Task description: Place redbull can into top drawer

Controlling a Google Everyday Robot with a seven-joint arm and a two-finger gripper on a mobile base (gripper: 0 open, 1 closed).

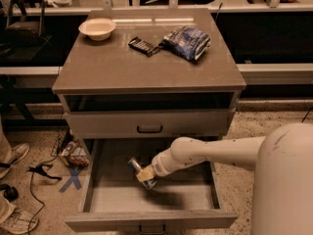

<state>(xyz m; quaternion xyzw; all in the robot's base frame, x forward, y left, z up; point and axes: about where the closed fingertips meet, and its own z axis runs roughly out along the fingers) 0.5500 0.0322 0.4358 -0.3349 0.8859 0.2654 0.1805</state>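
In the camera view, you are looking down at a grey desk [146, 72] with drawers beneath it. A white arm [215, 153] reaches in from the right side of the frame. It runs leftward and down into the lower drawer [98, 180], which is pulled well out toward you, with its pale floor exposed and its front panel near the bottom edge of the frame.

Your end effector [143, 174] sits inside that drawer's opening, left of centre, and it is letting go of the redbull can [133, 164]. The can is tilted, with its silver end pointing up and to the left. It hangs over the drawer floor, and a dark shadow lies on the floor just below and to the right of it. You cannot tell from here whether the can's lower end touches the floor.

Above the open drawer, a shallower drawer [107, 124] with a black bar handle [149, 129] is closed. A dark open slot lies between that drawer and the desk surface.

Three things lie toward the back of the desk. A pale bowl [97, 28] is at the left, a small dark flat object [143, 46] is near the middle, and a blue-and-white snack bag [188, 41] is just to its right, touching it or nearly so.

On the speckled floor to the left of the cabinet, you can see a blue cross mark [73, 180], a black cable [41, 170] and a shoe [14, 153].
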